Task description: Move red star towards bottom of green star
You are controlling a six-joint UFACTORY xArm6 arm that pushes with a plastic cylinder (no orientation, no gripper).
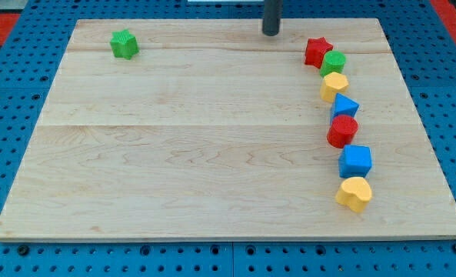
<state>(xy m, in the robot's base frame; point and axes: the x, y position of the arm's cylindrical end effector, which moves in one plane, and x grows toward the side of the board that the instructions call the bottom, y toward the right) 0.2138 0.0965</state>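
Note:
The red star lies near the view's top right, at the head of a column of blocks. The green star lies alone near the view's top left. My tip is at the top edge of the board, a little left of the red star and apart from it, far to the right of the green star.
Below the red star runs a touching column: a green round block, a yellow block, a blue block, a red round block, a blue cube, a yellow heart-like block. The wooden board sits on a blue pegboard.

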